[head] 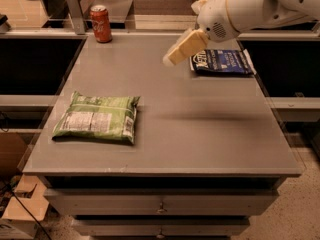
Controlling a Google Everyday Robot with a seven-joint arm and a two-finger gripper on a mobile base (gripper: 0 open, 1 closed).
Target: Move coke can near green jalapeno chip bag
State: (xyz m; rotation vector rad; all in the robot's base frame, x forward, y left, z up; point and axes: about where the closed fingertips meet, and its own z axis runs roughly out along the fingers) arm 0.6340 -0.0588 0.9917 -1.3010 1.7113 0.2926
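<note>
The coke can (pixel 100 23) (red, white script, silver top) stands upright at the counter's (pixel 200 134) 11 o'clock corner, well apart from the green jalapeno chip bag (pixel 97 118) at 8 o'clock. The gripper (pixel 184 47) hangs near 1 o'clock; spread.

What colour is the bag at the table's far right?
Dark blue bag, white lettering; camera view. Gripper hovers at its left.

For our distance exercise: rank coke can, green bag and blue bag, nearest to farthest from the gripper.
1. dark blue chip bag, right of the raised gripper.
2. coke can, back left, and green jalapeno chip bag, front left: too close to call.
</note>
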